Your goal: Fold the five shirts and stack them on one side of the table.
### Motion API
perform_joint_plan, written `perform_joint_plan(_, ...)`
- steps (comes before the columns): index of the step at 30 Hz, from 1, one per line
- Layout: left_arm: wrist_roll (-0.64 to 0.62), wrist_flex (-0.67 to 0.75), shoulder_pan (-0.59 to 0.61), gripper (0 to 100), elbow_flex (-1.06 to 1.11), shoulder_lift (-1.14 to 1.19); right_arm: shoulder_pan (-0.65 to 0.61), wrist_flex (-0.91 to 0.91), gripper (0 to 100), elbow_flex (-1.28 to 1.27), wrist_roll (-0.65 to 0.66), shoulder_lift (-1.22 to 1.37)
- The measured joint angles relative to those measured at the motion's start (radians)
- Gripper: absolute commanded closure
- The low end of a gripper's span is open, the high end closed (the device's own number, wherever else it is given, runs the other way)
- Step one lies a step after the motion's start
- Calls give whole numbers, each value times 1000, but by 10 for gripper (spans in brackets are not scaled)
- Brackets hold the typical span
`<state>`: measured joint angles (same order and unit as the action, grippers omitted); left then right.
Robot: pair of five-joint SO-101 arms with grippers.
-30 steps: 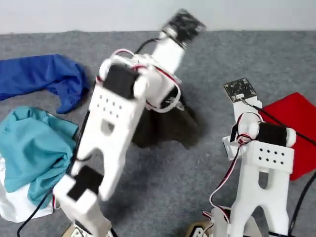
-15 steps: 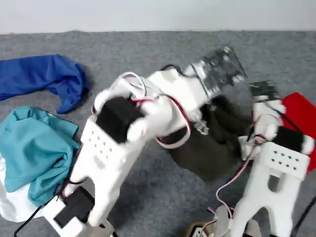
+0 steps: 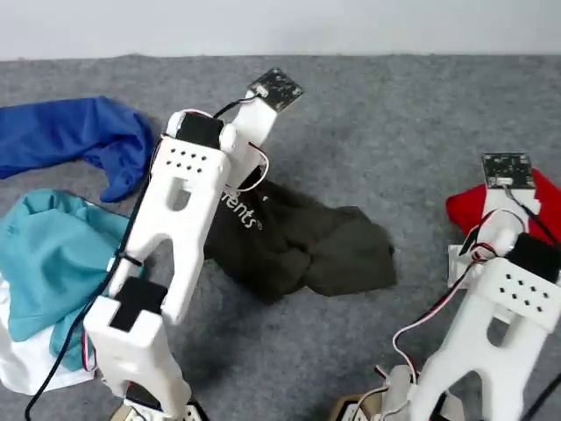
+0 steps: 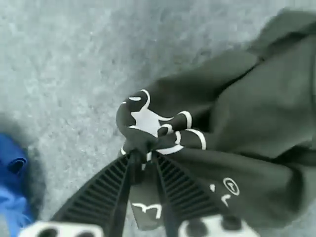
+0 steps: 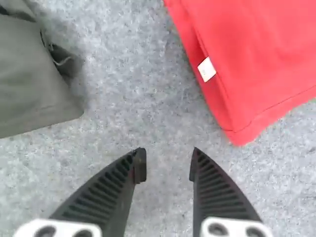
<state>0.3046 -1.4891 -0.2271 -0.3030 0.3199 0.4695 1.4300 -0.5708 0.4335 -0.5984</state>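
Observation:
A dark olive shirt with white print lies crumpled on the grey carpet at mid table. My left gripper is shut on a bunched fold of the olive shirt at its printed end, under the left arm. A red shirt lies flat at the right, partly hidden by the right arm. My right gripper hangs open over bare carpet, between the olive shirt's edge and the red shirt. At the left lie a blue shirt, a teal shirt and a white shirt.
The teal shirt lies heaped on top of the white one at the near left edge. A strip of blue shirt lies close beside my left gripper. Bare carpet stretches across the far middle and right.
The left arm swung right with the olive shirt, then came back left, and the shirt now lies spread across the middle. The right arm moved right, toward the red shirt.

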Motion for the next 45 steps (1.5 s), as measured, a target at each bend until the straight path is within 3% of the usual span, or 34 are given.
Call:
perform_joint_plan(7,3,-49,31,975,-107,15,-193,3,841,-161,77,0)
perform_joint_plan(15,8,-141,68,776,-324,17,-399,-95,841,-258,89,0)
perform_joint_plan(21,8,-155,75,764,-338,17,-477,-210,841,-276,80,0)
perform_joint_plan(26,8,-232,57,764,-376,17,-483,-265,843,-276,34,0)
perform_joint_plan(35,8,-245,-68,765,-327,15,-489,-284,844,-319,28,0)
perform_joint_plan(45,8,-245,-117,765,-279,15,-493,-505,844,-508,28,0)
